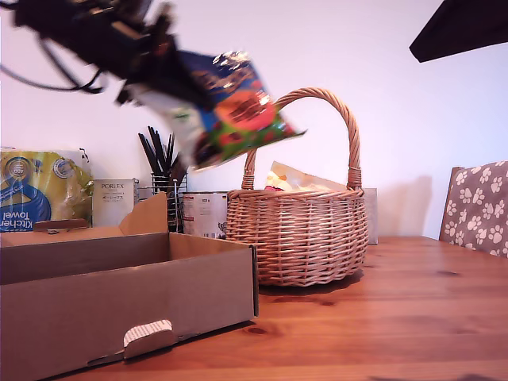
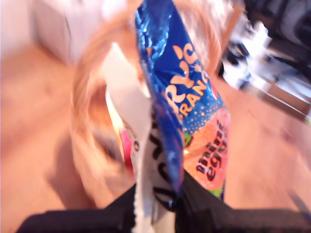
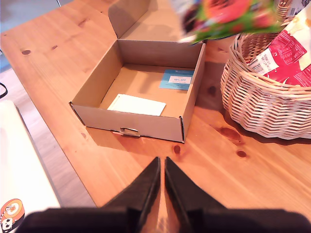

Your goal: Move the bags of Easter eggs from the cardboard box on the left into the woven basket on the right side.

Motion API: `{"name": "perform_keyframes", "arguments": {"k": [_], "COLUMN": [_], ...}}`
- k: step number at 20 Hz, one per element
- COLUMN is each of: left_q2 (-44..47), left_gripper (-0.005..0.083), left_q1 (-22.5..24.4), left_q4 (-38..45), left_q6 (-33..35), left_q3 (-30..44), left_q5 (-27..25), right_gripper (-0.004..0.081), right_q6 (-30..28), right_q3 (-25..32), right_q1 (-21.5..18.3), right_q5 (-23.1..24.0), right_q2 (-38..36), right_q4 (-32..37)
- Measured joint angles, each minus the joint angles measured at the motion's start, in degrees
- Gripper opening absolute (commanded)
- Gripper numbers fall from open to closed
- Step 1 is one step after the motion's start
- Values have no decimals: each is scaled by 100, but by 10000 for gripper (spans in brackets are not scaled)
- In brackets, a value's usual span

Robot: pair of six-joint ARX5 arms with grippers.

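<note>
1. Blue and white egg bags (image 1: 230,111) are pinched together by my first gripper (image 2: 160,199) and held in the air above the woven basket (image 1: 298,234).
2. Red and white bags (image 3: 286,51) are seen lying inside the basket.
3. Two paper slips (image 3: 137,104) are seen in the cardboard box (image 3: 141,124).
4. My second gripper (image 3: 161,167) is pressed together on nothing, above the wooden table (image 3: 233,179).

A bag of Easter eggs (image 1: 234,107) hangs from my first gripper (image 2: 167,204), above and just before the woven basket (image 1: 298,234); more bags (image 3: 284,51) lie inside it; the cardboard box (image 3: 146,97) sits beside the basket, ahead of my second gripper (image 3: 161,179).
</note>
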State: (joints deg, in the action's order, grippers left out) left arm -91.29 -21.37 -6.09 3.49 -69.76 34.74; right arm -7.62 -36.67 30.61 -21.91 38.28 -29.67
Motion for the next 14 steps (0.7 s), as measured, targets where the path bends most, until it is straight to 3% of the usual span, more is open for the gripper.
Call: {"name": "perform_keyframes", "arguments": {"k": [6,14], "left_q2": [-680,-1967], "left_gripper": [-24,-24], "left_q1": [-610,-1207], "left_q4": [1784,3237], "left_q6": [-1073,-1231], "left_q3": [-2,-2], "left_q5": [-1091,-2186], "right_gripper": [-13,-13], "right_q6": [0,0], "right_q3": [0,0], "right_q1": [0,0], "right_q5": [0,0], "right_q2": [22,20], "right_q4": [0,-2]}}
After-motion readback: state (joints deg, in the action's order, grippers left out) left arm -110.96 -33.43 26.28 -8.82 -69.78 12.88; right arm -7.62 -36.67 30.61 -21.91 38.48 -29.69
